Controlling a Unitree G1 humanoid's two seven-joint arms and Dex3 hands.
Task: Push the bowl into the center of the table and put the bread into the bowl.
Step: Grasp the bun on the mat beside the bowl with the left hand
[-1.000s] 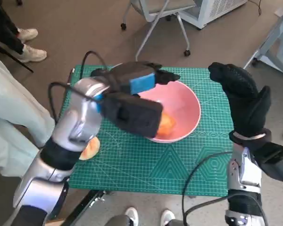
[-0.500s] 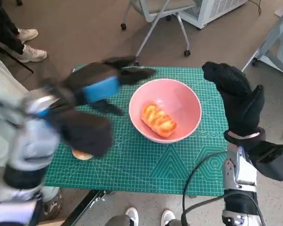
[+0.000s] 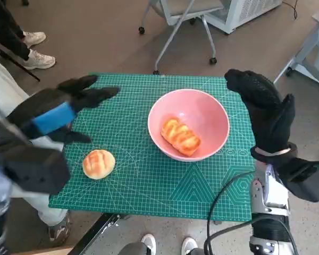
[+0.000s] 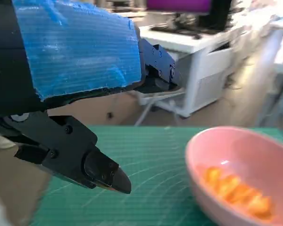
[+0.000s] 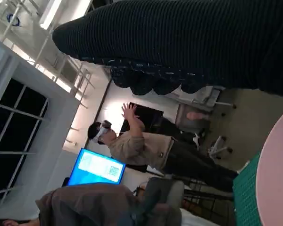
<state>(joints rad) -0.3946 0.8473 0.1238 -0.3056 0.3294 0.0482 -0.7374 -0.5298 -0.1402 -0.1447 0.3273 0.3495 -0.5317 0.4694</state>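
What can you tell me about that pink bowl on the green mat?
The pink bowl is round, smooth and glossy, like plastic or glazed ceramic. It stands upright on the green cutting mat, near the middle, slightly toward the robot's right. An orange-glazed ridged bread lies inside it. Neither hand touches it; the right hand hovers beside its rim.

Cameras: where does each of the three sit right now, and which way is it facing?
Head view: on the head, looking steeply down at the green cutting mat; shows the blue-taped left hand and black-gloved right hand.
Left wrist view: behind the left hand, looking across the mat toward the pink bowl.
Right wrist view: behind the right hand, facing out into the room at a person.
Shared: head and left wrist views both show the bowl holding the long glazed bread.
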